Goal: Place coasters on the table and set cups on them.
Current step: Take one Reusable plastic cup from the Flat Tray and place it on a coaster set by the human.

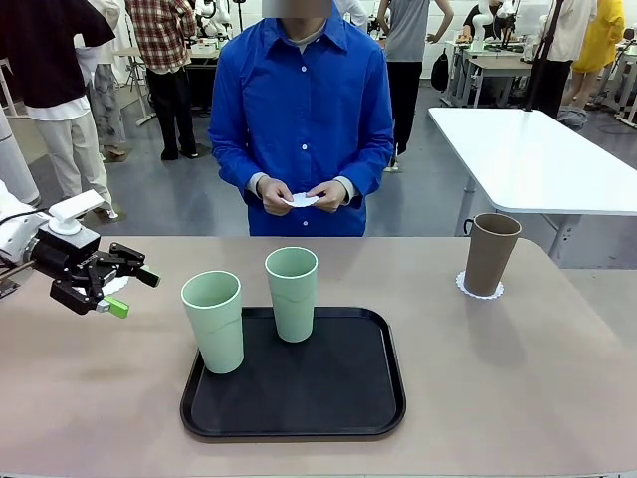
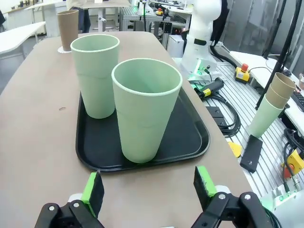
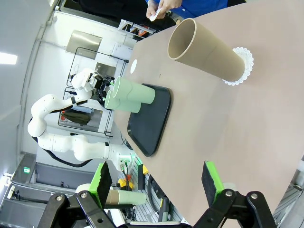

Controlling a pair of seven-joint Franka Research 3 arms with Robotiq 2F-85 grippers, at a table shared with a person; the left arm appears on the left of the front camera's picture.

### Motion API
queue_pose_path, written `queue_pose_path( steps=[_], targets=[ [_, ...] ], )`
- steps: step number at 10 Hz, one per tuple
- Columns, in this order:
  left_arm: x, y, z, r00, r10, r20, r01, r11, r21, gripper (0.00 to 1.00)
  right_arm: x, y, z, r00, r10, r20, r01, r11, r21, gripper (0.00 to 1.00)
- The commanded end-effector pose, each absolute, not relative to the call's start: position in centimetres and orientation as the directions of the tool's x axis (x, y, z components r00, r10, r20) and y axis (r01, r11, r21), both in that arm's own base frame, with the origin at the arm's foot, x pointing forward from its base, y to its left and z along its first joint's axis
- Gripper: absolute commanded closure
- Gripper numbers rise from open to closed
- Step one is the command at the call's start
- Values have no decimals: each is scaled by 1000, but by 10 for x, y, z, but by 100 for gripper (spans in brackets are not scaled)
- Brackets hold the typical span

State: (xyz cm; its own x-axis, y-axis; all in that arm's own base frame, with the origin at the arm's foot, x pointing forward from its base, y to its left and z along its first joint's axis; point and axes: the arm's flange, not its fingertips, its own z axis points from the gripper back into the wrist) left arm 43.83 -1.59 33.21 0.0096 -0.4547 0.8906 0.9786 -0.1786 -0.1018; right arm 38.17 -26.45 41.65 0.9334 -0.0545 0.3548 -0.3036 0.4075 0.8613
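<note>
Two mint green cups stand on the black tray (image 1: 348, 408): one (image 1: 213, 321) at its left edge, the other (image 1: 292, 294) near its back. The brown cup (image 1: 490, 254) stands on a white coaster (image 1: 480, 290) at the table's (image 1: 518, 398) far right. A person holds another coaster (image 1: 301, 200) in both hands. My left gripper (image 1: 132, 293) hovers open left of the tray, facing the nearer mint cup (image 2: 146, 109); a third coaster (image 3: 133, 65) lies partly hidden behind it. My right gripper (image 3: 156, 185) is open, with the brown cup (image 3: 204, 47) well ahead.
The person in a blue shirt (image 1: 304, 110) stands at the far edge, behind the tray. A white table (image 1: 537, 159) stands behind on the right. Bare tabletop lies between the tray and the brown cup. Cables and spare cups (image 2: 273, 104) sit beside the table.
</note>
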Motion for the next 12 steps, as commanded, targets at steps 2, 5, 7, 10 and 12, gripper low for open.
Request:
queue_pose_path(
  steps=[2,5,7,10,12],
  targets=[
    [439,-13,335,32,-456,889,976,-176,-126,0,381,-264,418,936,-48,348,-298,420,857,0],
    [423,-19,315,-109,-297,949,967,-252,32,0,381,-264,418,936,-48,348,-298,420,857,0],
    [416,-22,305,-112,-282,953,971,-234,45,0,381,-264,418,936,-48,348,-298,420,857,0],
    [425,-32,292,-34,-244,969,987,-159,-5,0,381,-264,418,936,-48,348,-298,420,857,0],
    [428,-45,287,-31,-215,976,988,-155,-2,0,381,-264,418,936,-48,348,-298,420,857,0]
  ],
)
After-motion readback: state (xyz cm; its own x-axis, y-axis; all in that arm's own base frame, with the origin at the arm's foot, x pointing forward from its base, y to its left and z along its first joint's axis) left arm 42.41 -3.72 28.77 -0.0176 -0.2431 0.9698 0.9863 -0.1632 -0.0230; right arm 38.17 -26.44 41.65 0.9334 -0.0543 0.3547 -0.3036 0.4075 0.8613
